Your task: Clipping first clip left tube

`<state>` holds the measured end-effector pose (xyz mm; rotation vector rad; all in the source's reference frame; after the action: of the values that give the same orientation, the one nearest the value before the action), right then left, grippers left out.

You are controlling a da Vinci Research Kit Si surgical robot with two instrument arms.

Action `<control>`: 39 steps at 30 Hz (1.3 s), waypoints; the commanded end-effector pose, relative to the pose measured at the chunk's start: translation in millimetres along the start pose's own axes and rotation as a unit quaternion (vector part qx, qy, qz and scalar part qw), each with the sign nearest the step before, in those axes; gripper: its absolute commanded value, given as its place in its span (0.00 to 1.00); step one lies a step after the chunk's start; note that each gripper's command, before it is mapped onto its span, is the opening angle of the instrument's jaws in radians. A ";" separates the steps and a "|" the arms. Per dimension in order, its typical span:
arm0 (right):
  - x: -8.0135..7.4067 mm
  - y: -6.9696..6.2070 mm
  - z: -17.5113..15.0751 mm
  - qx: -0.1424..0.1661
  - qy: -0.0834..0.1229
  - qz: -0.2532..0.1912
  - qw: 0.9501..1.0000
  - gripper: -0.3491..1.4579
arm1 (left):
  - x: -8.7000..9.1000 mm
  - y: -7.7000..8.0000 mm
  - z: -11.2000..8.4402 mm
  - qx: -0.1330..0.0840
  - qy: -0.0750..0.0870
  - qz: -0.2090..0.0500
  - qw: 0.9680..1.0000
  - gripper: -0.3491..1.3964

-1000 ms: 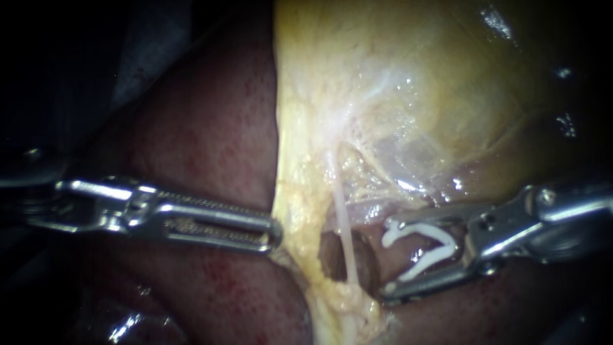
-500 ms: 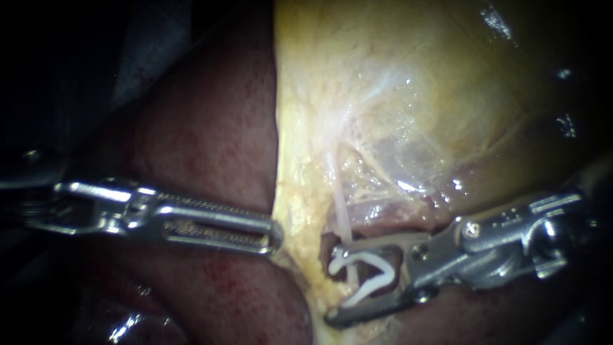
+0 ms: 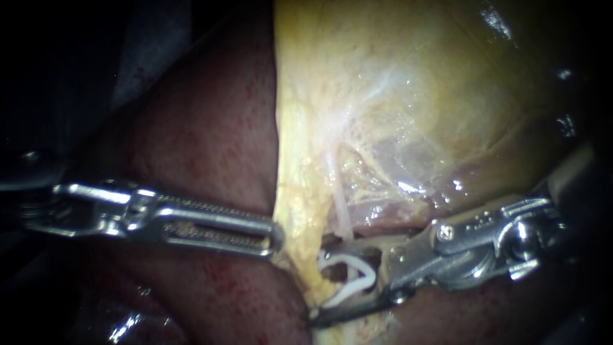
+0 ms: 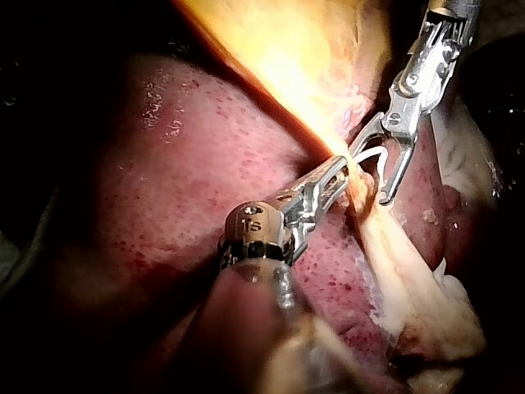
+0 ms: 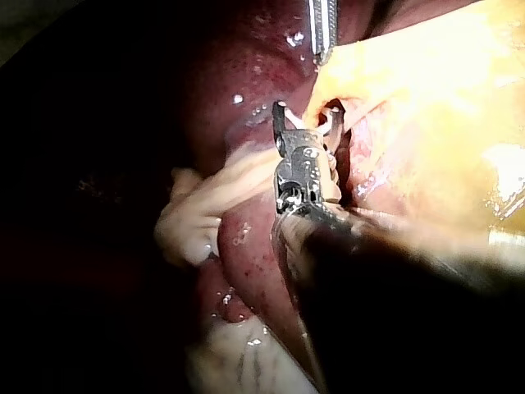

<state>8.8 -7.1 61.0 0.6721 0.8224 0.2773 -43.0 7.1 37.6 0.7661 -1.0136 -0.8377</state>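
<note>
A thin pale tube [image 3: 341, 214] runs down from the yellow gallbladder [image 3: 415, 96] across a dark window in the tissue. My right instrument [image 3: 319, 281] comes in from the right. Its jaws stand wide apart and hold an open white clip [image 3: 357, 263] between them, and the tube passes between the clip's legs. My left instrument [image 3: 276, 239] reaches in from the left, its jaws shut on the gallbladder's yellow edge. In the left wrist view my left instrument [image 4: 340, 172] grips that edge, with my right instrument [image 4: 369, 174] and the clip [image 4: 371, 154] just ahead of it.
Dark red liver [image 3: 211, 140] lies under and around both instruments. Pale fatty tissue [image 5: 197, 213] hangs beside my right instrument [image 5: 303, 119] in the right wrist view. My left instrument's jaw tip [image 5: 324, 33] shows beyond it there.
My right instrument has moved left with the clip, from beside the tube to astride it. The left instrument has held still on the yellow edge.
</note>
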 end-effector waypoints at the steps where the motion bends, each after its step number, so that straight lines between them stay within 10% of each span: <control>1: 0.1 0.0 0.2 0.003 -0.001 0.000 1.000 0.52 | 0.0 0.0 0.0 0.000 0.000 0.000 1.000 0.00; 28: 0.5 -1.6 3.6 0.029 -0.016 -0.003 0.999 0.49 | -0.1 0.0 0.1 0.000 0.000 0.000 1.000 0.00; 39: 0.4 -1.2 3.3 0.030 -0.016 0.009 0.999 0.28 | -0.1 0.0 0.1 0.000 0.000 0.000 1.000 0.00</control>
<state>11.6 -9.2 61.7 0.7412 0.7943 0.2630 -43.1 7.1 37.6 0.7656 -1.0139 -0.8374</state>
